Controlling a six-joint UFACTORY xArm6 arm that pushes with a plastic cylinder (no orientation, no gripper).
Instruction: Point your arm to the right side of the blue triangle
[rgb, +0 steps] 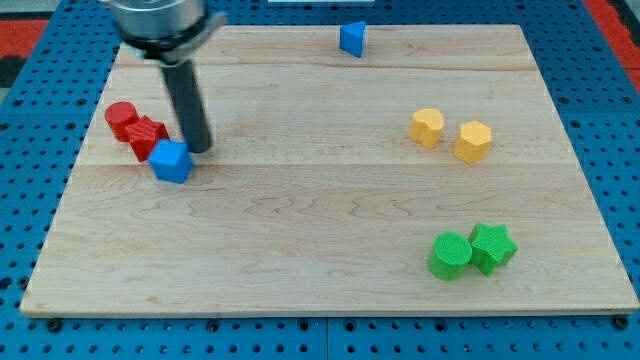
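The blue triangle (352, 39) sits at the view's top edge of the wooden board (320, 210), a little right of centre. My tip (199, 148) is far from it, at the view's left, just up and right of a blue cube-like block (171, 161) and close to touching it. The dark rod rises from the tip toward the view's top left.
A red cylinder (121, 119) and a red star-like block (147, 136) lie left of the tip. Two yellow blocks (427, 127) (473, 141) sit at the right. A green cylinder (450, 256) and a green star (492, 247) sit at the bottom right.
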